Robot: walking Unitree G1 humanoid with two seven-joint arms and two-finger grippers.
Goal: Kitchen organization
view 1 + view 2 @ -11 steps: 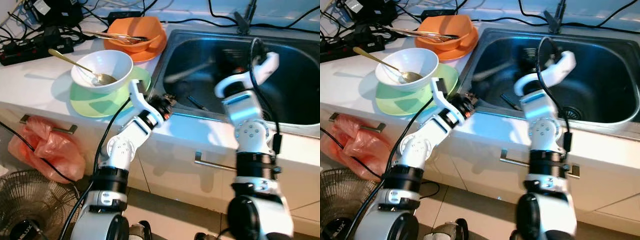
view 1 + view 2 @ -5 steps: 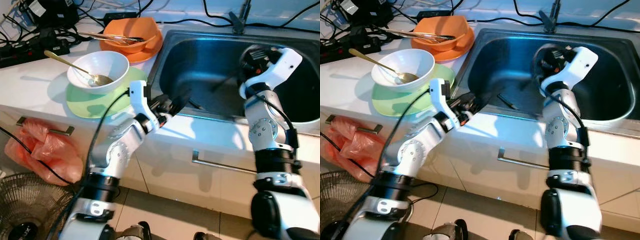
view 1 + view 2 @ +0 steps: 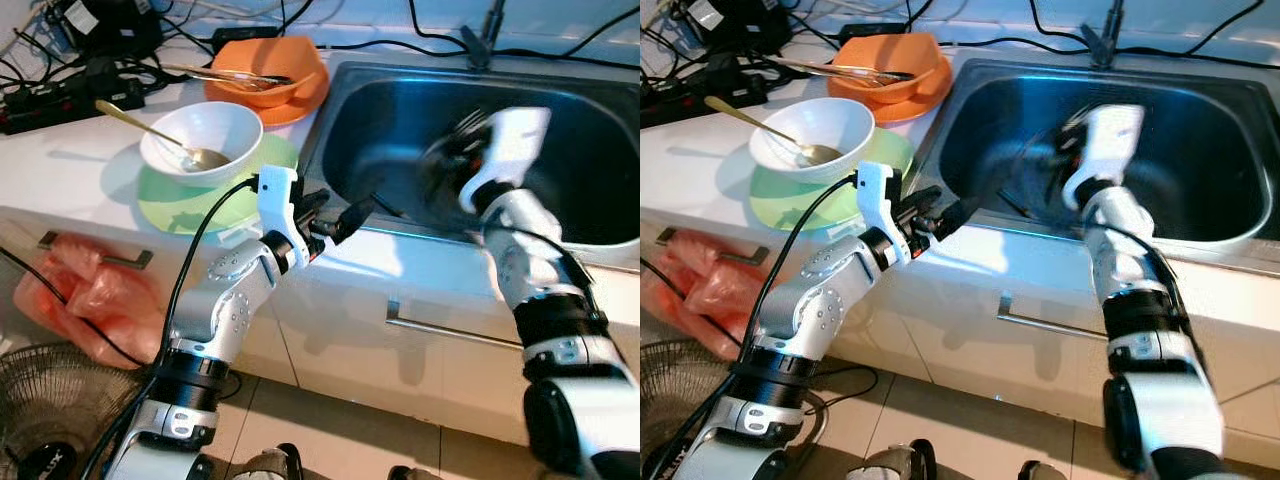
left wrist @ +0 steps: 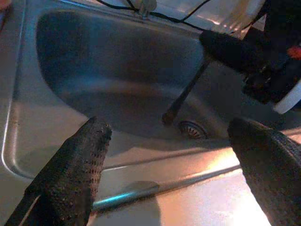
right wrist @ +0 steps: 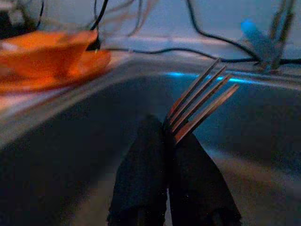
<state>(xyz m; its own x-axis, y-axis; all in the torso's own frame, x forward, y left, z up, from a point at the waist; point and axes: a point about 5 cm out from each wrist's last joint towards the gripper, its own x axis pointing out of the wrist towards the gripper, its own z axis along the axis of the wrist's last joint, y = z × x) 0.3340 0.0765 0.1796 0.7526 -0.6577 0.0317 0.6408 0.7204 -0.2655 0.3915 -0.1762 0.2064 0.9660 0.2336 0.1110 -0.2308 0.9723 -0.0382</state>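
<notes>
my right wrist view shows the right gripper (image 5: 165,136) pinching a fork (image 5: 200,104) over the sink (image 5: 70,155), tines past its fingertips; left gripper (image 4: 169,155) spread wide.

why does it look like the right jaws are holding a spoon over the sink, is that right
Not a spoon. The right wrist view shows the right gripper shut on a fork, its tines sticking out past the fingertips. It is held over the sink.

The letters "LUX" can be read on the fan at the bottom left of the left eye view.
</notes>
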